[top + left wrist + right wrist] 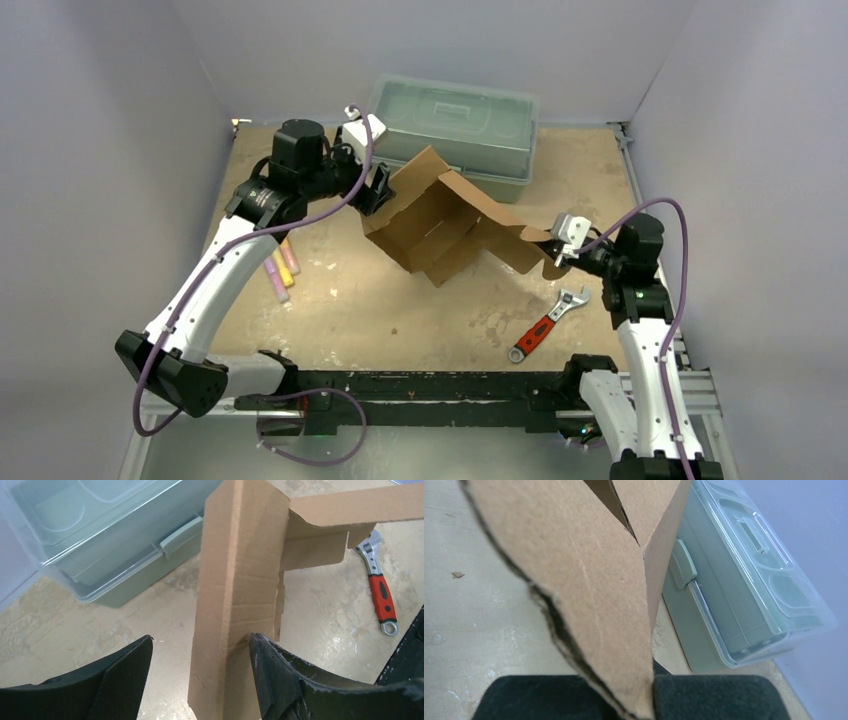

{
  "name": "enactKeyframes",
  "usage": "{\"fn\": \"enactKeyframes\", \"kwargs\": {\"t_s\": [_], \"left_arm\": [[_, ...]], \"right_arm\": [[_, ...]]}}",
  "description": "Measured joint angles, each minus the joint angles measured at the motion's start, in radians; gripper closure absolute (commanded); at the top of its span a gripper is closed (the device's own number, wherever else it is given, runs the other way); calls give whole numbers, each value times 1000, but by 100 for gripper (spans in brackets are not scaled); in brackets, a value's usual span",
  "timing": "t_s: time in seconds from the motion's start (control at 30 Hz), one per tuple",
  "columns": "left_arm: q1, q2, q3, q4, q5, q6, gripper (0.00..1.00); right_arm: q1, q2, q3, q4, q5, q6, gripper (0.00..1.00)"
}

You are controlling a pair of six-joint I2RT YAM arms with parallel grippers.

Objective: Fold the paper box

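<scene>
paper box (440,225) was found part-formed, flaps not yet folded. left gripper (200,645), 10 o'clock, was spread wide, nothing held; right gripper (644,697), 3 o'clock, was clamped on a flap.

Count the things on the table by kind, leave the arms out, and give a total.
Paper box: 1
Toolbox: 1
Wrench: 1
Markers: 3 visible, partly hidden, so there may be more
Total: 6 visible

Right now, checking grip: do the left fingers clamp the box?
No: the left fingers stand apart, a gap beside the paper box.
</scene>
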Motion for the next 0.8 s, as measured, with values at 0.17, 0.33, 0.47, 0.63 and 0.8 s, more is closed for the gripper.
{"fn": "enactKeyframes", "kwargs": {"t_s": [0.17, 0.33, 0.47, 0.63, 0.8], "left_arm": [[0, 5, 0, 0, 52, 37, 30], [0, 5, 0, -1, 60, 65, 29], [0, -2, 0, 0, 50, 85, 27], [0, -23, 0, 8, 46, 87, 21], [0, -27, 0, 12, 42, 87, 21]], "right_arm": [[0, 1, -1, 3, 0, 1, 100], [0, 1, -1, 3, -5, 11, 100], [0, 4, -1, 3, -14, 31, 100], [0, 16, -1, 16, -24, 87, 100], [0, 34, -1, 38, -24, 152, 100]]}}
